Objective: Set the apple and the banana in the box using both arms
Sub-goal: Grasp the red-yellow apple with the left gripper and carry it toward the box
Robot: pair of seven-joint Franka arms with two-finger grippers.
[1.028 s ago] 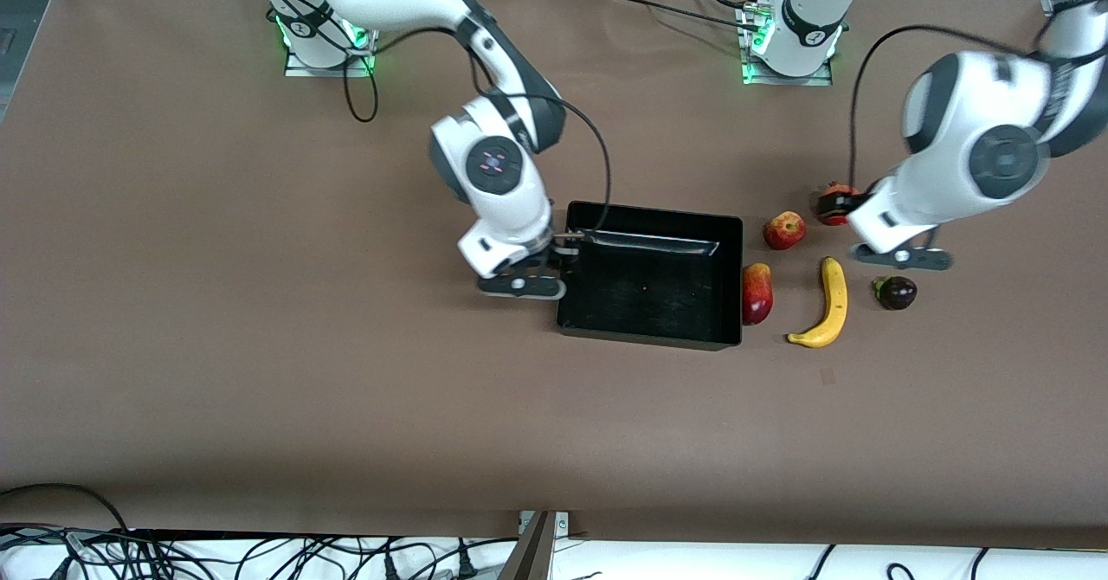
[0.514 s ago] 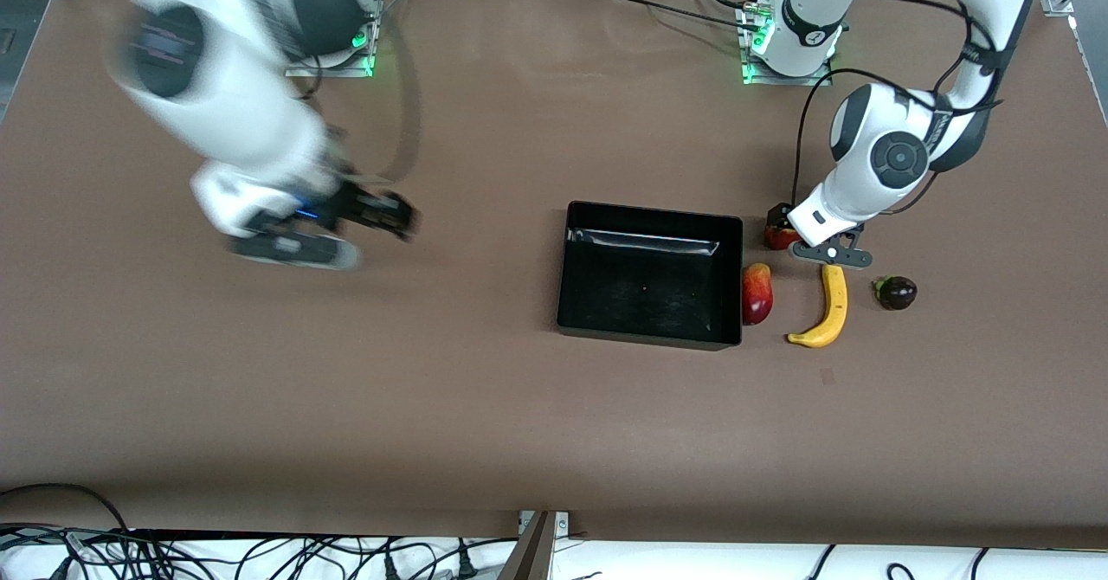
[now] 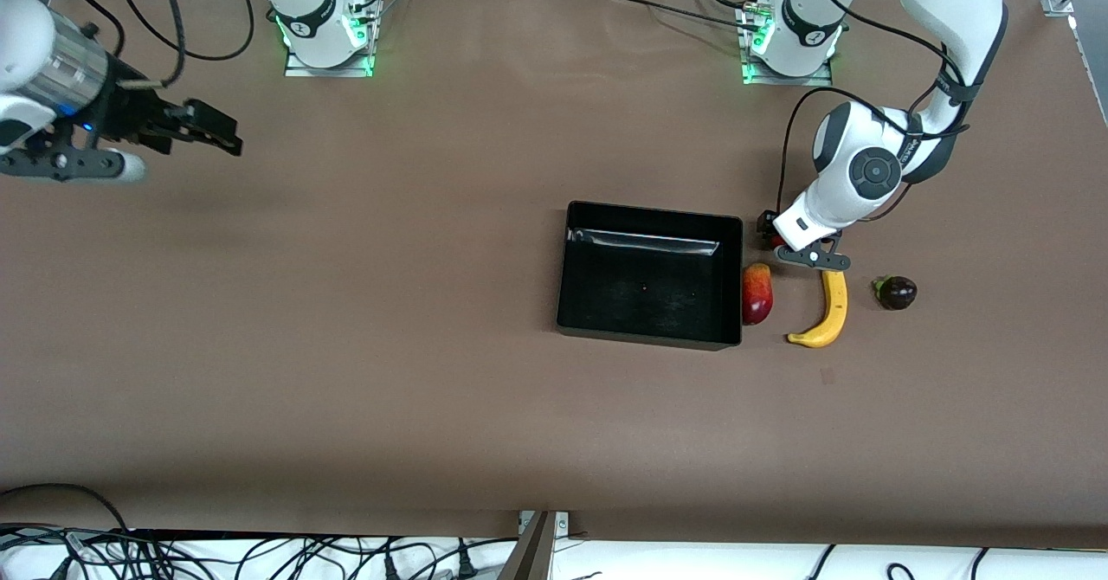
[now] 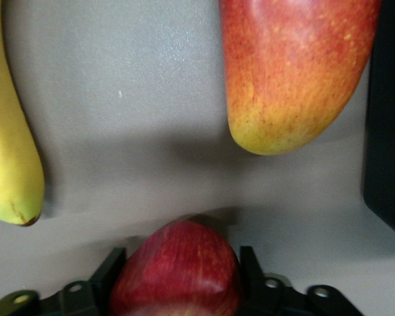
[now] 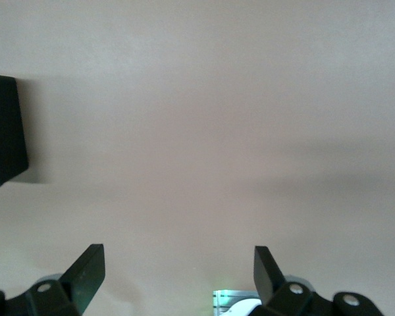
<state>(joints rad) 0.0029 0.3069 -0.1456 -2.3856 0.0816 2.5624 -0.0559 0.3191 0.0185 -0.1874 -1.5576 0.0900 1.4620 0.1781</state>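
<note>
The apple (image 4: 176, 270), red with pale streaks, sits between the fingers of my left gripper (image 3: 773, 232), which is closing on it beside the box's corner. In the front view only a sliver of it (image 3: 782, 240) shows under the wrist. The long yellow banana (image 3: 829, 307) lies on the table nearer the front camera and also shows in the left wrist view (image 4: 10, 131). The black box (image 3: 649, 213) is empty. My right gripper (image 3: 221, 132) is open and empty, over bare table toward the right arm's end, and also shows in its wrist view (image 5: 178, 253).
A red-and-yellow mango (image 3: 756, 293) lies against the box's wall, between the box and the banana, close to the apple in the left wrist view (image 4: 293, 72). A dark purple fruit (image 3: 896, 292) lies beside the banana toward the left arm's end. The box's corner (image 5: 3, 131) shows in the right wrist view.
My right arm swung from the box's edge away to its own end of the table. My left gripper came down to the apple and began to close round it.
</note>
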